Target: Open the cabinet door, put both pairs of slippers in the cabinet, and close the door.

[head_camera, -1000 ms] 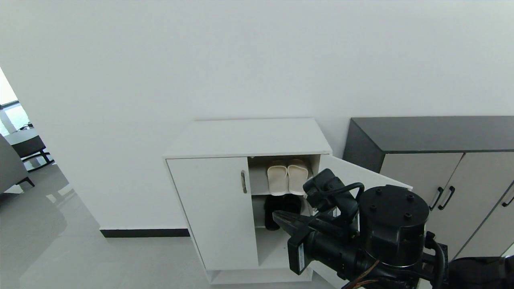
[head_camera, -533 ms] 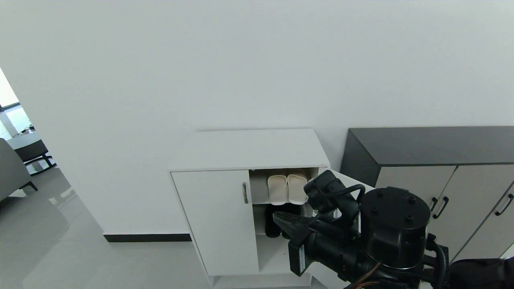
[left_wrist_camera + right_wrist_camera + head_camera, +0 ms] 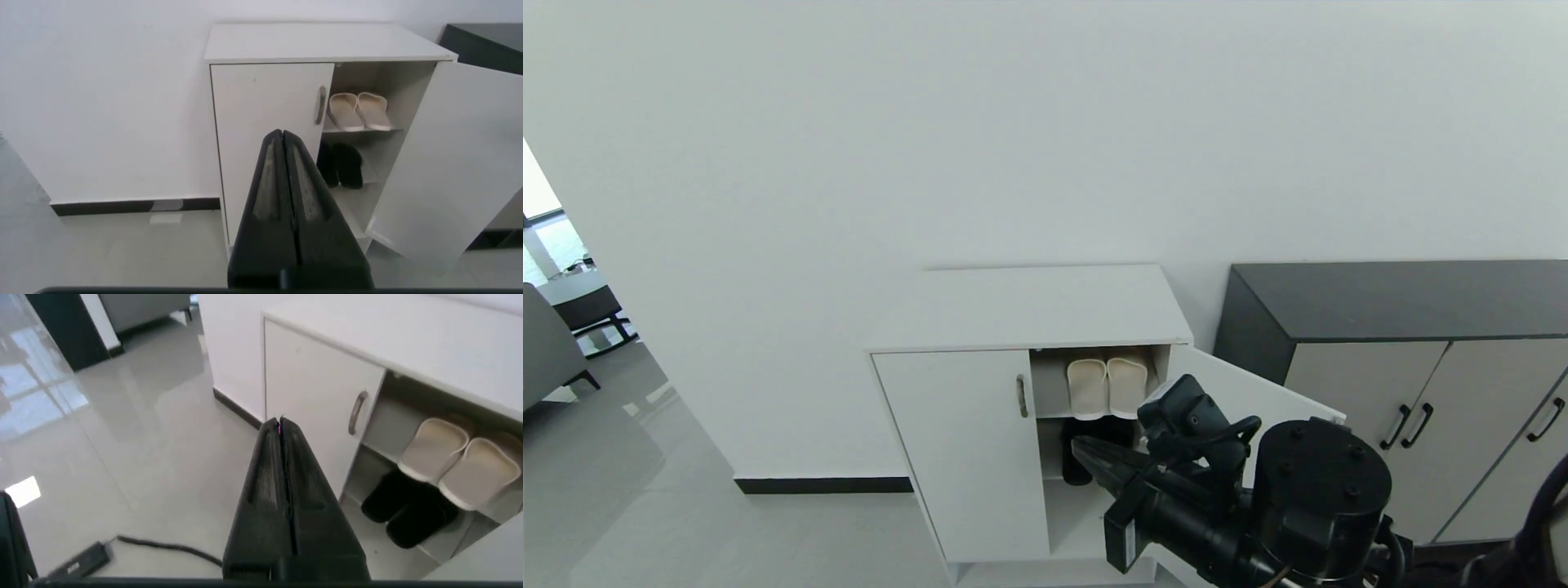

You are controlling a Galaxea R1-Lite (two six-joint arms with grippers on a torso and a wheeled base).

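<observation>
Left gripper (image 3: 283,137): fingers pressed together, nothing held, hanging well out in front of the cabinet (image 3: 1029,304). Right gripper (image 3: 280,425): fingers also closed and empty, sitting in front of the open half, near the inner face of the right door (image 3: 1245,392). We see that door swung wide open; the left door (image 3: 956,449) is shut. Beige slippers (image 3: 1107,384) lie side by side on the upper shelf (image 3: 1049,412) at the cabinet's right side, toes inward. Black slippers (image 3: 346,163) sit directly below that shelf, in the same half. A dark sideboard (image 3: 1405,294) stands just beside the cabinet's right edge. We judge the opening and both placements done, since both pairs are inside; what's left looks like only pushing the right door closed. No slipper sticks out past the front edge, so we expect nothing to block it.
</observation>
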